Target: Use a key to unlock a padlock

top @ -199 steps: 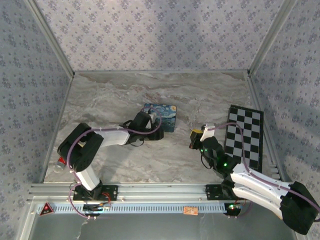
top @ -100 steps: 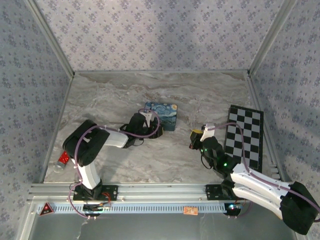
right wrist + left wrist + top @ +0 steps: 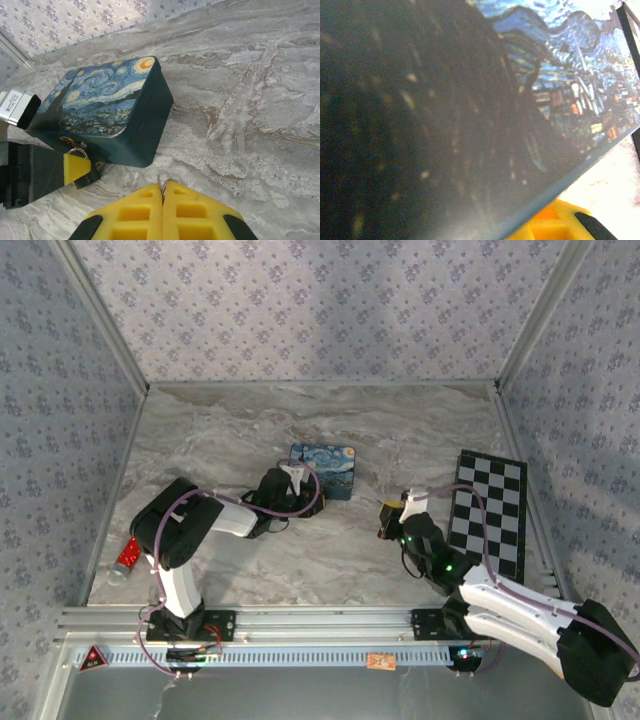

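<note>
Yellow-fingered right tool (image 3: 162, 192) pinched shut on key (image 3: 159, 180) near blue box (image 3: 100, 107); left tool (image 3: 77, 167) against padlock (image 3: 89, 176) at box's front, grip unclear.

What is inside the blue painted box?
Its inside is hidden: the blue painted box is closed. On the outside, the padlock hangs from the clasp on its side.
</note>
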Robot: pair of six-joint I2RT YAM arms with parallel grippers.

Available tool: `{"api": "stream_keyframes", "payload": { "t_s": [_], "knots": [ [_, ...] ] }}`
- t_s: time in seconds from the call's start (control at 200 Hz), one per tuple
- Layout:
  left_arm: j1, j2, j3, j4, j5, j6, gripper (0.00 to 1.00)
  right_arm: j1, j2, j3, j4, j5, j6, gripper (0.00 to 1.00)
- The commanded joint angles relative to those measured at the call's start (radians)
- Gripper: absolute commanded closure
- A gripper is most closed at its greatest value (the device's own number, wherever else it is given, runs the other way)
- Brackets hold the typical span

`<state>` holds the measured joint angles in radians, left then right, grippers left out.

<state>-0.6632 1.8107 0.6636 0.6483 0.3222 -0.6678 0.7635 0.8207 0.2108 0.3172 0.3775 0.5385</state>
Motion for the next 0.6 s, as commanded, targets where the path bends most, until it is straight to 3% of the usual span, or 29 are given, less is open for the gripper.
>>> {"api": "stream_keyframes", "payload": {
  "t_s": [0.0, 0.22, 0.445, 0.595],
  "knots": [
    [-0.009, -0.027, -0.001, 0.019, 0.014, -0.04, 0.8, -0.007, 0.02, 0.042, 0.007, -0.015, 0.027, 1.0],
    [-0.01, -0.113, 0.019, -0.05, 0.022, -0.166, 0.89, 0.012, 0.088, 0.047, 0.068, -0.047, 0.082, 1.0],
    [-0.007, -0.173, 0.029, -0.055, 0.067, -0.288, 0.96, 0.029, 0.184, 0.083, 0.106, -0.075, 0.283, 1.0],
    [-0.006, -0.145, 0.033, 0.036, 0.121, -0.407, 0.97, 0.028, 0.262, 0.074, 0.21, -0.139, 0.435, 1.0]
  ]
}}
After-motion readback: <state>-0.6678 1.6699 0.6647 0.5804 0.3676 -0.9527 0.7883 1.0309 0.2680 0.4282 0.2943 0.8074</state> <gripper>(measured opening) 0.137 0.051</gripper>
